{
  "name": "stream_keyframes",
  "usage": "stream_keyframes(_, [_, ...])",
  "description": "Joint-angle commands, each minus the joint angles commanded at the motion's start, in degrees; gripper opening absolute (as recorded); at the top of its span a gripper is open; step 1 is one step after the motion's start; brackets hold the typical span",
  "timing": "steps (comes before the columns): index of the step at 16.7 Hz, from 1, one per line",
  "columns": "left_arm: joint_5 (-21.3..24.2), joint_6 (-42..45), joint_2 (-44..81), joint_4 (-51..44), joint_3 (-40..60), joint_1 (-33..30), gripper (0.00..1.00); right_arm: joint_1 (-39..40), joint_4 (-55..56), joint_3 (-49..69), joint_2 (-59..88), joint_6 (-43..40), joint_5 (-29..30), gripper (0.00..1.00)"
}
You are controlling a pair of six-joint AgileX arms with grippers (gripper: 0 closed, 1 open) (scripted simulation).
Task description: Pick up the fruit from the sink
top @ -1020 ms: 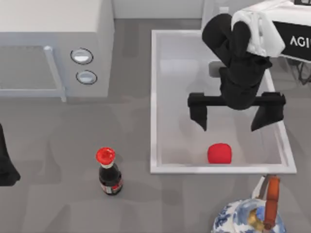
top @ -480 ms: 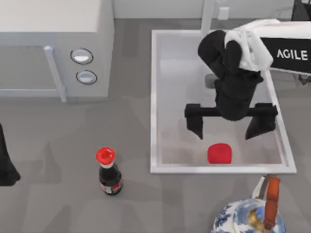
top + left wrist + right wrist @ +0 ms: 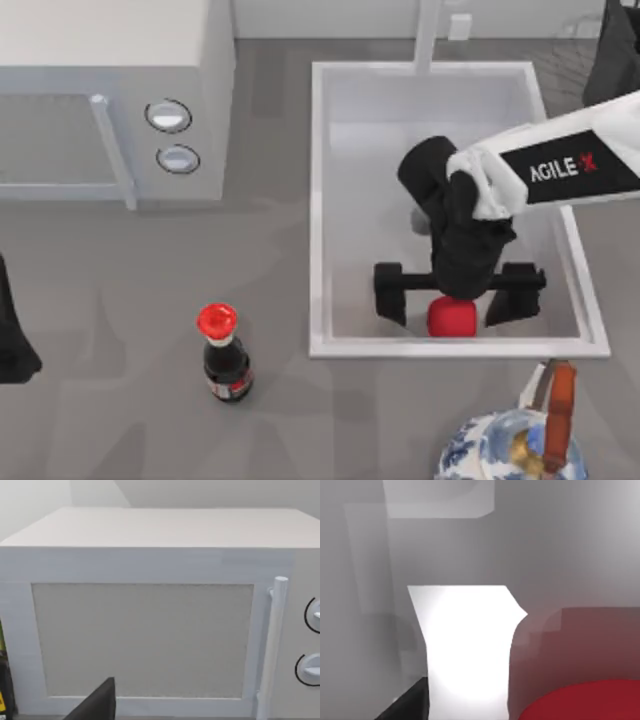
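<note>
Top view: our right gripper (image 3: 458, 298), jaws wide, straddles the fruit (image 3: 452, 318) by the sink's (image 3: 318, 200) near wall. Risk: off-centre closing squirts it out. Left arm parked at table's left edge.

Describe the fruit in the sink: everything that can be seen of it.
The fruit is a small, smooth, bright-red lump, rounded but slightly blocky, plain all over. It sits on the flat bottom of the white sink, near the front wall. The right claw hangs open right over it, one finger on each side, the wrist covering its far edge. No contact can be confirmed.
</note>
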Motion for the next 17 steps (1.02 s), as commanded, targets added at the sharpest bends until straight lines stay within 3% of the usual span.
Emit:
stream_keyframes(4, [0.0, 0.0, 0.0, 0.0, 0.0, 0.0, 1.0, 0.01, 0.34, -0.19, 0.3, 0.01, 0.0, 1.0])
stream_keyframes(17, [0.0, 0.0, 0.0, 0.0, 0.0, 0.0, 1.0, 0.01, 0.34, -0.19, 0.3, 0.01, 0.0, 0.02])
